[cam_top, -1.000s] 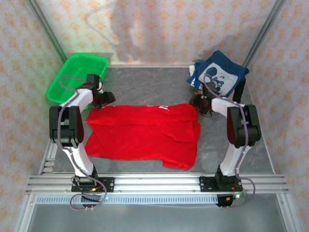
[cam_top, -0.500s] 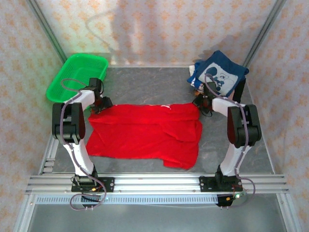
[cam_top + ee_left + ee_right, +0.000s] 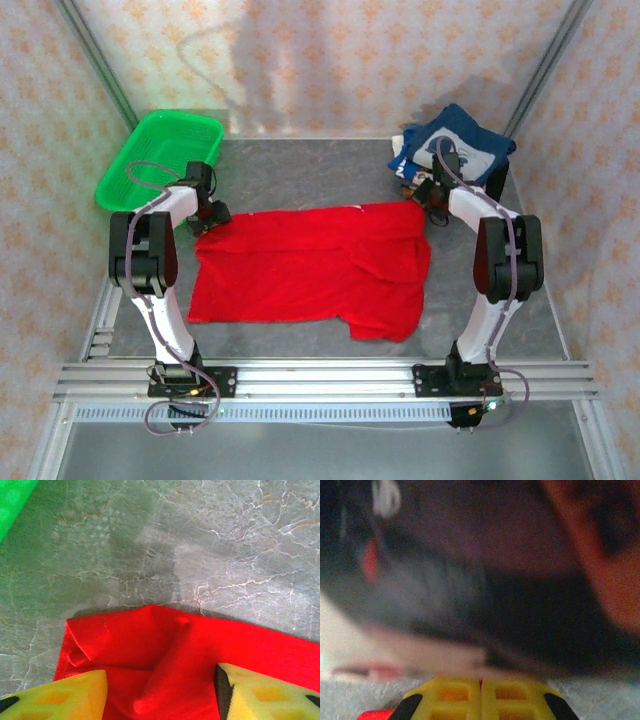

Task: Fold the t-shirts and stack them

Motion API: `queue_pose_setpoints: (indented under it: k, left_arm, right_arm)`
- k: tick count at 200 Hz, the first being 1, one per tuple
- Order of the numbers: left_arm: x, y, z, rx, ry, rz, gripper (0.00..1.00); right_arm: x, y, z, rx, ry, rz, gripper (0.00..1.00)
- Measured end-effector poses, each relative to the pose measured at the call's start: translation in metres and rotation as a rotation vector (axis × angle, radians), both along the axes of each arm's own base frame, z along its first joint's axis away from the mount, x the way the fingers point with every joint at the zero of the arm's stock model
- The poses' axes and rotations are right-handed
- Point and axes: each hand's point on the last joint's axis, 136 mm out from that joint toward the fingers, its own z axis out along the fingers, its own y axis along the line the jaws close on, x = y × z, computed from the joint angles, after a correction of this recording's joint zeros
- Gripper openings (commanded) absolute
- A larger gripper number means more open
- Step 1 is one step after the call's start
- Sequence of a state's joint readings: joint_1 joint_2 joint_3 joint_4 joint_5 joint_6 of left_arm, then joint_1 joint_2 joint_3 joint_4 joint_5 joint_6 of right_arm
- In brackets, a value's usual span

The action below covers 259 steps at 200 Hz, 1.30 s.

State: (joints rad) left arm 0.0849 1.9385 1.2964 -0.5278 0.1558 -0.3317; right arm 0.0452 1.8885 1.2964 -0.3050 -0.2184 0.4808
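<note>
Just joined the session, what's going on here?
Both arms work a red t-shirt spread on the table. The left end effector sits open over its far left corner, cloth bunched between the fingers. The right end effector is shut at the far right corner, apparently pinching the cloth. A folded navy t-shirt lies just beyond it.

a green basket [image 3: 160, 158] sits at the far left of a grey, seemingly marbled table [image 3: 300, 175].

Top view is bright and even, with a soft shadow on the back wall [image 3: 300, 95]. Left wrist view is sharp; right wrist view is dim and badly blurred.
</note>
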Motion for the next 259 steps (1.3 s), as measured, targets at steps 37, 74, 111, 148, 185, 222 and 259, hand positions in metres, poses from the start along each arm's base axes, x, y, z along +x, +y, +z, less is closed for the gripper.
queue_pose_setpoints:
  k: [37, 74, 111, 148, 185, 222, 259]
  left_arm:
    - [0.004, 0.0, 0.001, -0.004, -0.005, 0.001, 0.6]
    - [0.008, -0.009, 0.022, -0.058, -0.054, 0.012, 0.65]
    - [0.025, -0.023, 0.123, -0.114, -0.289, -0.005, 0.7]
    - [0.006, -0.04, 0.211, -0.138, -0.473, -0.053, 0.72]
    - [-0.047, -0.042, 0.22, -0.137, -0.446, -0.048, 0.78]
    - [-0.123, -0.044, 0.178, -0.137, -0.292, -0.029, 0.78]
    - [-0.197, -0.044, 0.114, -0.137, -0.084, 0.035, 0.78]
  right_arm:
    - [0.009, -0.002, -0.007, -0.021, 0.032, 0.004, 0.27]
    - [0.007, -0.001, -0.002, -0.002, 0.018, -0.002, 0.53]
    - [-0.02, 0.012, 0.024, 0.096, -0.042, 0.009, 0.65]
    - [-0.054, 0.026, 0.057, 0.185, -0.122, 0.041, 0.73]
    - [-0.1, 0.04, 0.087, 0.247, -0.175, 0.096, 0.77]
    - [-0.164, 0.057, 0.106, 0.282, -0.15, 0.178, 0.78]
    - [-0.255, 0.072, 0.066, 0.345, 0.034, 0.223, 0.78]
